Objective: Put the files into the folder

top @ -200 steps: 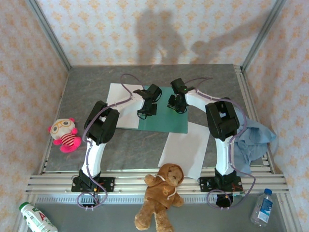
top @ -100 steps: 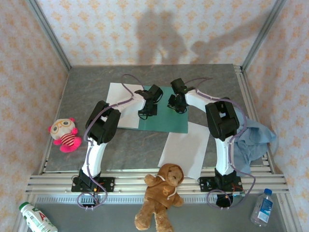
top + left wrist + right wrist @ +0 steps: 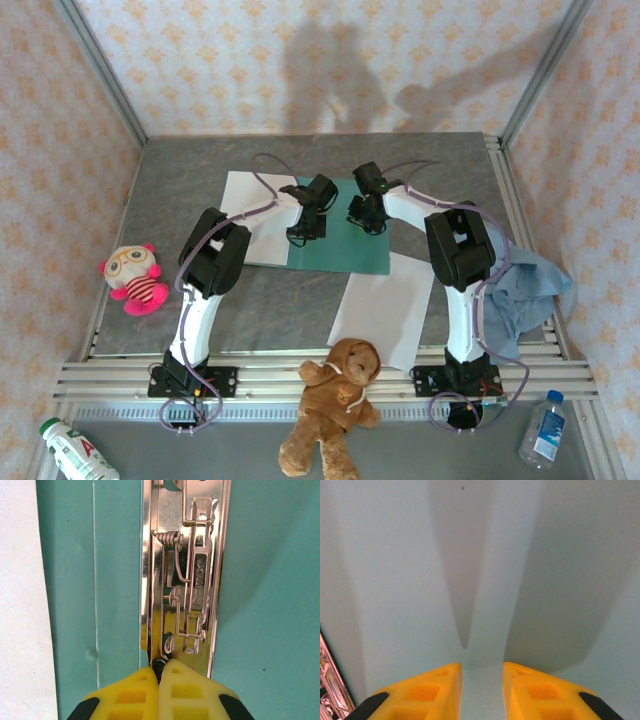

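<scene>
At the desk's (image 3: pixel 180 200) near edge, 6 o'clock, sits a brown teddy bear (image 3: pixel 340 395). Just beyond it, one white sheet (image 3: pixel 385 305) lies flat, its far corner touching the folder's (image 3: pixel 345 250) 5 o'clock corner. The teal folder lies open at mid-desk. The left gripper (image 3: pixel 303 234) (image 3: pixel 160 669) is pressed closed at the near end of the folder's metal clip (image 3: pixel 185 580). The right gripper (image 3: pixel 366 218) (image 3: pixel 481 666) hangs narrowly parted over the bare teal cover. The second sheet (image 3: pixel 252 215) lies along the folder's 9 o'clock side.
</scene>
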